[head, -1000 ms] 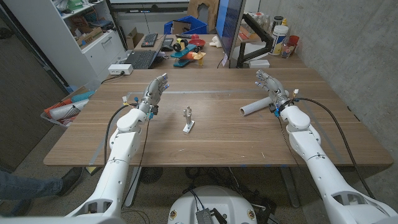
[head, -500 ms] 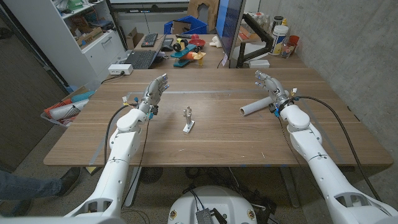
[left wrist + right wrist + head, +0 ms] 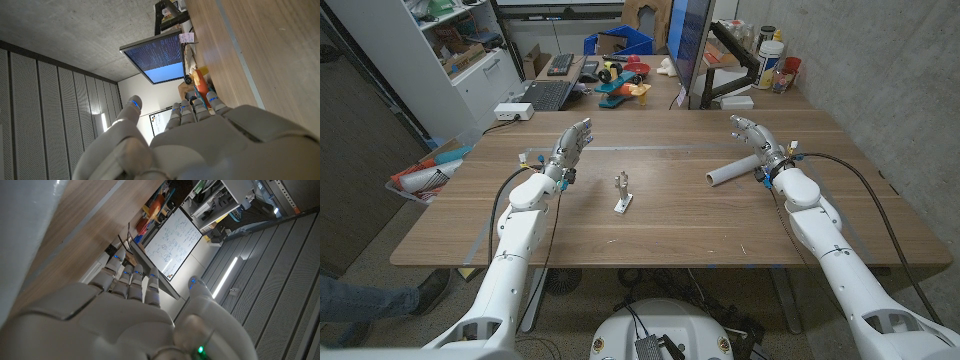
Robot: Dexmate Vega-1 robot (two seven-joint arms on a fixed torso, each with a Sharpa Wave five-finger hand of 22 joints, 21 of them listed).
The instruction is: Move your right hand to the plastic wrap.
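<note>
Right robot hand (image 3: 753, 137) open (empty).

The wooden surface (image 3: 660, 225) runs out to a grey concrete wall (image 3: 880, 70) on the right. On the far left stands a white shelf unit (image 3: 455, 55) packed with boxes. Beyond the far edge, a lower desk carries a laptop (image 3: 548, 94), a blue bin (image 3: 620, 43) and a dark monitor (image 3: 688, 45). Grey floor (image 3: 370, 235) shows at the left.

The pale grey left robot hand (image 3: 200, 145) sits at 6 o'clock, fingers (image 3: 192, 107) straight and together; brown wooden worktop (image 3: 260, 55) at 2 o'clock, lit blue monitor (image 3: 157, 55) at 12.
</note>
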